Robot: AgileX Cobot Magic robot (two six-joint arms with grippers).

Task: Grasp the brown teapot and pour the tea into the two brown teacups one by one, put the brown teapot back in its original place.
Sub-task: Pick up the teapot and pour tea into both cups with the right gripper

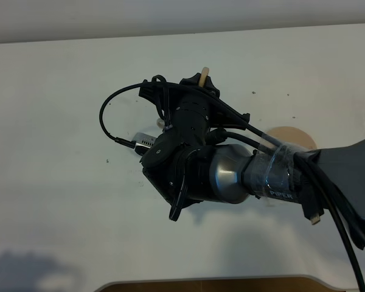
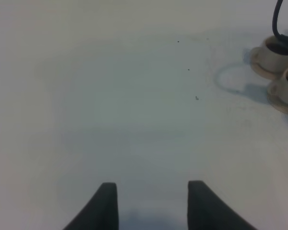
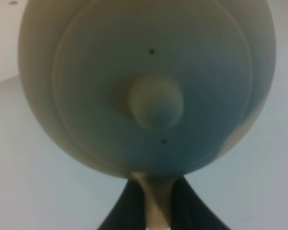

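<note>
Teapot (image 3: 149,86) hangs by its handle in our right gripper (image 3: 157,187), mid-frame in the high view; our left gripper (image 2: 152,187) stands wide.

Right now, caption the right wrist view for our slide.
Right gripper shut on the brown teapot, its knobbed lid facing the camera.

place: robot lab bench | evidence: bare white tabletop (image 1: 48,121), cabled, taped robot arm (image 1: 274,176)

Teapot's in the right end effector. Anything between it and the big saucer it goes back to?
Nothing visible. The teapot is gripped by its handle; the saucer shows bare, though the arm hides part of it and the table.
</note>
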